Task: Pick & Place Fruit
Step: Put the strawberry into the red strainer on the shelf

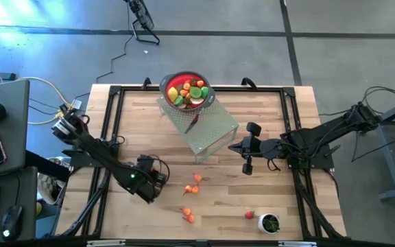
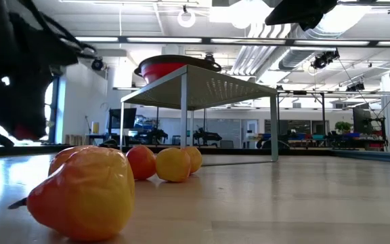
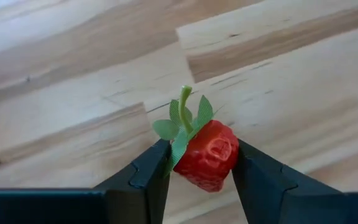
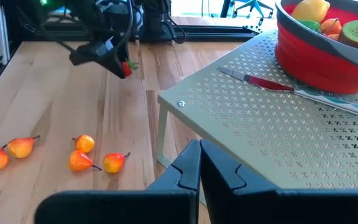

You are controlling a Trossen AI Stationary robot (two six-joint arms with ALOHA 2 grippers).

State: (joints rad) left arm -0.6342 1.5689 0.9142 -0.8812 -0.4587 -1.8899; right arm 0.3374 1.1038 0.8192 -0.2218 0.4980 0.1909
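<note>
Left wrist view: a red strawberry (image 3: 207,155) with a green leafy stem is clamped between the two dark fingers (image 3: 146,180) of the left gripper (image 3: 197,171), held clear above the wooden table (image 3: 73,93). From above, the left gripper (image 1: 158,180) is seen over the near-left part of the table, and the right wrist view shows it raised, with the strawberry (image 4: 127,67) at its tip.

On the table near it, loose orange and yellow fruit pieces (image 1: 195,184) are scattered in two small groups, and a red piece (image 1: 249,215) lies just beside a small white cup (image 1: 270,223) with green contents. In the low view a large orange-yellow pear (image 2: 83,192) fills the foreground and partly hides the pieces behind it.

A perforated pale-green stand (image 1: 211,130) occupies the table's middle. On it rests a red bowl (image 1: 187,91) already filled with fruit, and a knife (image 4: 272,86) with a red handle lies on the stand beside the bowl.

The right gripper (image 4: 199,168) is seen with its fingers pressed together, holding nothing, waiting just beside the stand's right edge, above its top.
</note>
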